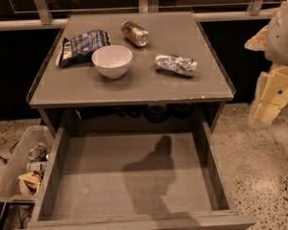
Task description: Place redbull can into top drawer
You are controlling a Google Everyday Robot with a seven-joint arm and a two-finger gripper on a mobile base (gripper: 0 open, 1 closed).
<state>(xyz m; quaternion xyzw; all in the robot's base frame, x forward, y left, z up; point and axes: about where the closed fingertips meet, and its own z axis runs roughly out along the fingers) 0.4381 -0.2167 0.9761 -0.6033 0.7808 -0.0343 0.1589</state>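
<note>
The redbull can (176, 64), silver with bluish patches and crinkled, lies on its side on the right half of the grey table (134, 87). The top drawer (101, 176) is pulled wide open below the table's front edge; its flat bottom holds nothing but a shadow. My gripper (269, 104), cream-coloured, hangs at the far right beside the table's right edge, off the tabletop and well to the right of the can. It holds nothing that I can see.
A white bowl (112, 60) stands mid-table, a dark blue chip bag (81, 46) lies at back left, and a brown-gold can (135, 33) lies at the back. A clear plastic bin (9, 176) of trash sits on the floor to the left of the drawer.
</note>
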